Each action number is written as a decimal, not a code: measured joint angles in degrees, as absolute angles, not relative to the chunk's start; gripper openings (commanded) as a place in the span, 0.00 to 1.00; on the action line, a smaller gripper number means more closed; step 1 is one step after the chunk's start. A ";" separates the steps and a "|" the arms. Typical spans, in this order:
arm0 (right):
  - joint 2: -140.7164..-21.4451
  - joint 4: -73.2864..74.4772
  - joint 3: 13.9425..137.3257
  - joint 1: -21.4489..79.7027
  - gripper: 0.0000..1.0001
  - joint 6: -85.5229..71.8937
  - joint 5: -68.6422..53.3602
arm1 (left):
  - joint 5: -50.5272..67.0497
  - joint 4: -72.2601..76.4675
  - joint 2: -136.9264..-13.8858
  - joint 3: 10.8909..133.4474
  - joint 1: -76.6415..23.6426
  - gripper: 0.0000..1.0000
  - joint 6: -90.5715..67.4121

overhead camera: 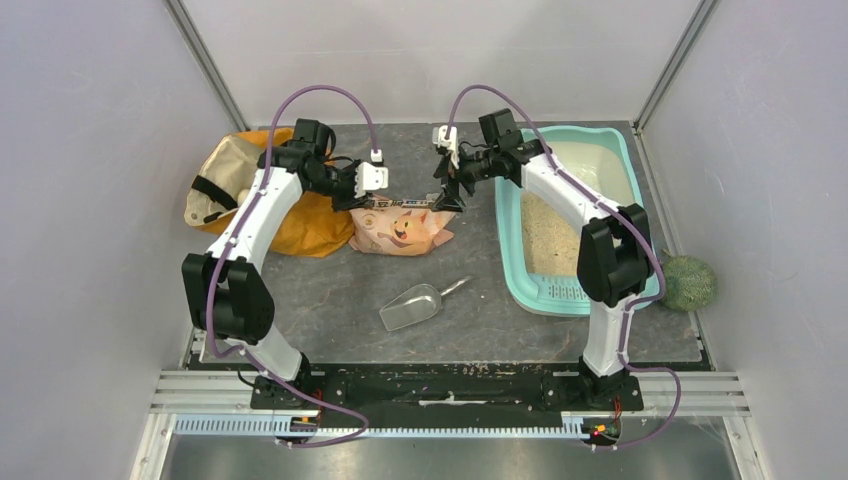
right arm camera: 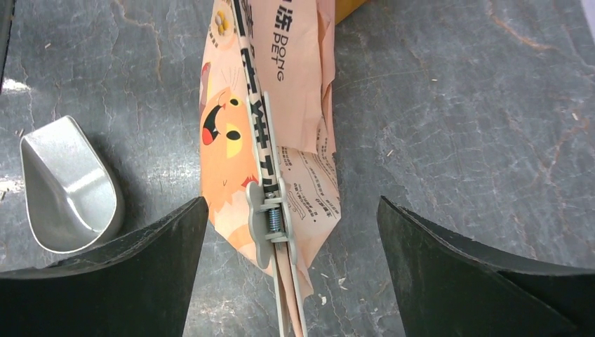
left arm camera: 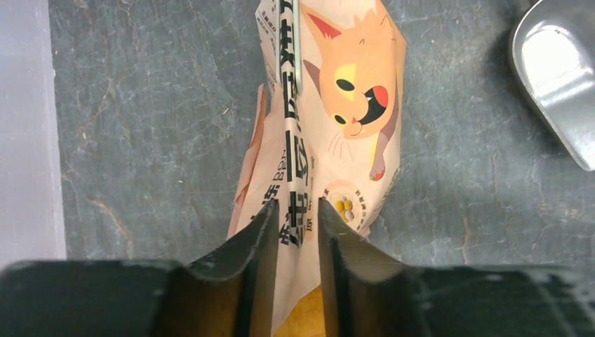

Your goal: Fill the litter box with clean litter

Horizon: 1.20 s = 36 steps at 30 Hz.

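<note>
The left gripper point(left arm camera: 295, 210) pinches one end of the top seam of the pouch point(left arm camera: 351, 105). The right gripper point(right arm camera: 292, 203), spread wide, straddles the clip point(right arm camera: 270, 217) at the other. The litter box point(overhead camera: 560, 293), holding some clean litter point(overhead camera: 545, 235), lies beside the right arm.

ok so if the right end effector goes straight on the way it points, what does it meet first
Most likely the grey clip on the top edge of the pouch, centred in the open right end effector; depth is unclear from the wrist view.
</note>
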<state>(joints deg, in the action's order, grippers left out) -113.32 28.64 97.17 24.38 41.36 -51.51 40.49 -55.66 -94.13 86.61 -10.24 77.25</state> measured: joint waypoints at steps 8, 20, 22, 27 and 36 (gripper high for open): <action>-110.56 27.92 99.29 24.29 0.97 35.70 -48.99 | 39.55 -51.66 -92.03 85.86 -10.41 0.87 71.07; -106.41 24.73 105.08 19.38 0.97 18.37 -40.75 | 32.53 -43.86 -86.59 92.25 -10.48 0.89 46.17; -104.73 24.25 105.91 17.89 0.97 14.35 -38.63 | 30.13 -45.82 -88.82 99.70 -10.52 0.89 41.12; -100.22 24.93 106.43 11.92 0.97 3.64 -33.47 | 24.40 -51.03 -98.19 122.28 -10.52 0.90 30.48; -88.64 32.93 93.10 0.01 0.97 -4.32 -16.84 | 13.32 -57.78 -107.79 128.90 -10.52 0.91 12.32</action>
